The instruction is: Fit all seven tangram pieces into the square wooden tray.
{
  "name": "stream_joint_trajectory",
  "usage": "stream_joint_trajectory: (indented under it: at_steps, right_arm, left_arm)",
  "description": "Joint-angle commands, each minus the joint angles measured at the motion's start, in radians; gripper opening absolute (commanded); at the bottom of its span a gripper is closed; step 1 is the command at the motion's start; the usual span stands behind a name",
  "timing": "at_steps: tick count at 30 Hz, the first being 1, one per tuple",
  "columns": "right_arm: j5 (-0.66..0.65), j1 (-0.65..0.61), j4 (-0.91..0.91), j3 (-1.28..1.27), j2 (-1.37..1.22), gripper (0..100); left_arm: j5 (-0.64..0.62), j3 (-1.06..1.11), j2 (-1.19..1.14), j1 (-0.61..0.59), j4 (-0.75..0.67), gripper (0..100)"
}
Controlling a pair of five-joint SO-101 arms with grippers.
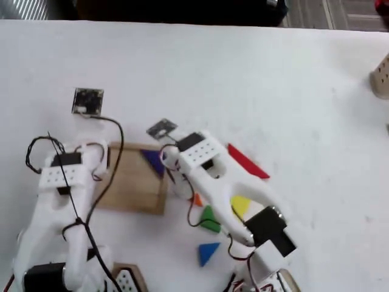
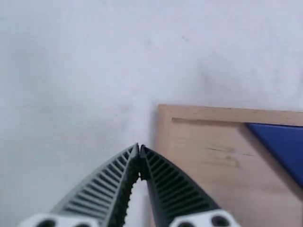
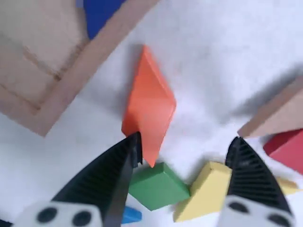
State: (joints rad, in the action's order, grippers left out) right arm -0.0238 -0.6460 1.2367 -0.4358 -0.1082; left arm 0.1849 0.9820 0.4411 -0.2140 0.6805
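Note:
The square wooden tray (image 1: 130,188) lies between the two arms, with a dark blue piece (image 1: 154,162) in its far right corner. My left gripper (image 2: 139,150) is shut and empty, its tips just off the tray's (image 2: 208,142) outer edge near a corner. My right gripper (image 3: 185,144) is open above the table beside the tray (image 3: 71,90), with an orange piece (image 3: 149,111) touching one fingertip. Close by lie a green piece (image 3: 158,187), a yellow piece (image 3: 208,191), a red piece (image 3: 286,146) and a tan piece (image 3: 279,113).
In the high view the red piece (image 1: 246,161) lies right of the right arm, the yellow (image 1: 241,205), green (image 1: 209,220) and orange (image 1: 196,199) ones beside it, and a light blue triangle (image 1: 208,251) nearer the front. A wooden object (image 1: 381,76) stands at the far right edge.

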Motion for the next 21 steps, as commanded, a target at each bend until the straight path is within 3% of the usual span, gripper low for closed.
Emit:
stream_joint_trajectory:
  at_steps: [1,6,11,21]
  right_arm:
    - [0.163,-0.013,-0.053,0.012,0.005,29.0]
    - [0.282,-0.082,-0.108,-0.006,0.005,26.7]
    - [0.295,-0.136,-0.139,-0.008,0.004,24.1]
    - [0.295,-0.107,-0.159,-0.026,0.001,23.7]
  left_arm:
    - [0.009,-0.009,0.035,0.027,-0.023,3]
    - [0.011,-0.009,0.035,0.027,-0.023,3]
    - [0.011,-0.011,0.035,0.027,-0.023,3]
    - [0.011,-0.011,0.035,0.027,-0.023,3]
